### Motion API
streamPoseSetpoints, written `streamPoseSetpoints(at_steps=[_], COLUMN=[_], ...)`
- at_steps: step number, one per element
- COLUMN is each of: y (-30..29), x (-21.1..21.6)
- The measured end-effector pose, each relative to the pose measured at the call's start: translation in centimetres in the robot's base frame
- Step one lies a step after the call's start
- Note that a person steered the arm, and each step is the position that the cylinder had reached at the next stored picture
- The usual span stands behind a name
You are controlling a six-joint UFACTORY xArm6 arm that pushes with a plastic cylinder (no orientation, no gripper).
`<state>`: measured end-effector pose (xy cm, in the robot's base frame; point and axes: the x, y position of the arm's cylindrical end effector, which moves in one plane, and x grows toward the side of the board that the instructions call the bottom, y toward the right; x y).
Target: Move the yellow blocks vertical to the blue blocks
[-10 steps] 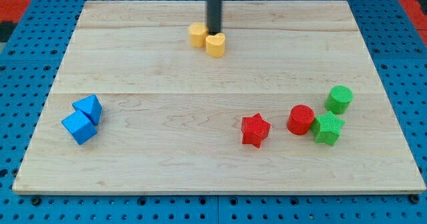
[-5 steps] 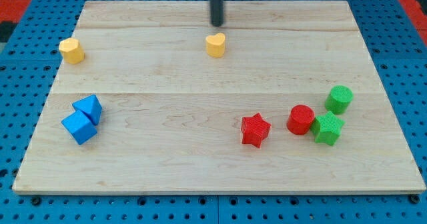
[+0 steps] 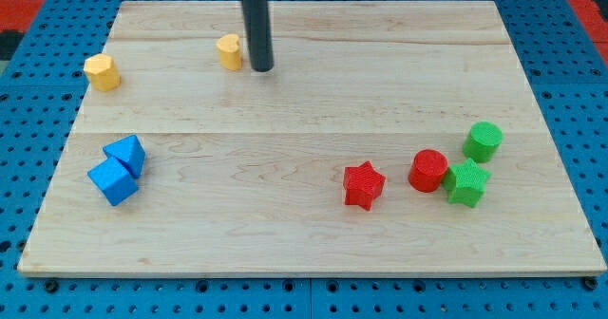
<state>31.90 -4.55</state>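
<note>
My tip (image 3: 261,68) rests on the board near the view's top, just right of a yellow heart-shaped block (image 3: 229,51), close to or touching it. A second yellow block (image 3: 102,72) sits at the view's left edge, above the blue pair. A blue cube and a blue triangular block lie touching each other at the view's lower left.
A red star block (image 3: 363,185) lies at the view's lower middle right. A red cylinder (image 3: 428,171), a green star block (image 3: 466,183) and a green cylinder (image 3: 483,141) cluster at the view's right. The wooden board (image 3: 313,234) lies on a blue pegboard.
One yellow block went from beside the rod to the far left. The rod then moved left, and the yellow heart block has shifted left with it. The other blocks have not moved.
</note>
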Motion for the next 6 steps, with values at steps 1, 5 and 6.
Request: streamPoseSetpoints(at_steps=[1,5,6], y=[-4.1,-25.5,-25.9], x=[-2.8,-3.6,-3.0])
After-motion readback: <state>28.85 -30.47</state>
